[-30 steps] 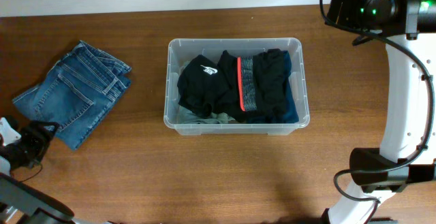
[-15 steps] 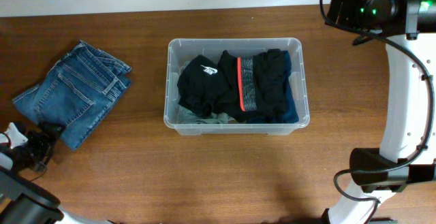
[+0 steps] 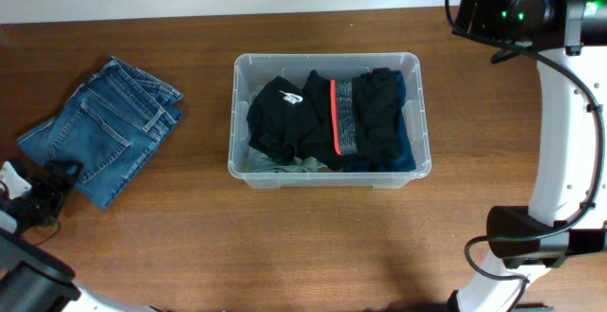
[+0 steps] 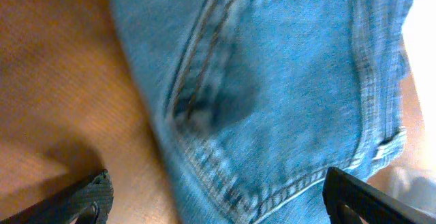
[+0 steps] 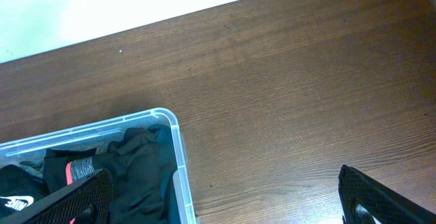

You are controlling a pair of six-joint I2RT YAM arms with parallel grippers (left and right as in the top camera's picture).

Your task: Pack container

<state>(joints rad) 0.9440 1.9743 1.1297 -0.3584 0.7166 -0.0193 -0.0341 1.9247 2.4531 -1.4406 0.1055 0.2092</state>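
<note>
Hanging low with its two fingers spread wide, the left gripper (image 4: 218,203) pinches nothing. Directly under it lie the folded jeans (image 3: 104,127), so close in the wrist view that the seams and one back pocket fill the picture. From above, this gripper is at the near corner of the jeans, by the left edge of the table (image 3: 313,246). I cannot tell if it touches the cloth.

The right gripper (image 5: 225,207) is also spread and empty. It hovers high over bare wood, beyond the far right corner of the container (image 3: 327,58).

The container stands in the middle of the table, well apart from the jeans. Inside are dark clothes (image 3: 327,118), one with a white logo and one with a red stripe, and they reach nearly up to the rim.

I judge that the container is light and rather stiff, but its smooth clear walls can slip and bend a little. The rolled rim on a long side seems the best place to take hold, because the clothes inside are soft and give no support. The jeans look soft, thick and somewhat heavy. A pinch at the folded edge, through all the layers, would probably keep them from opening.
</note>
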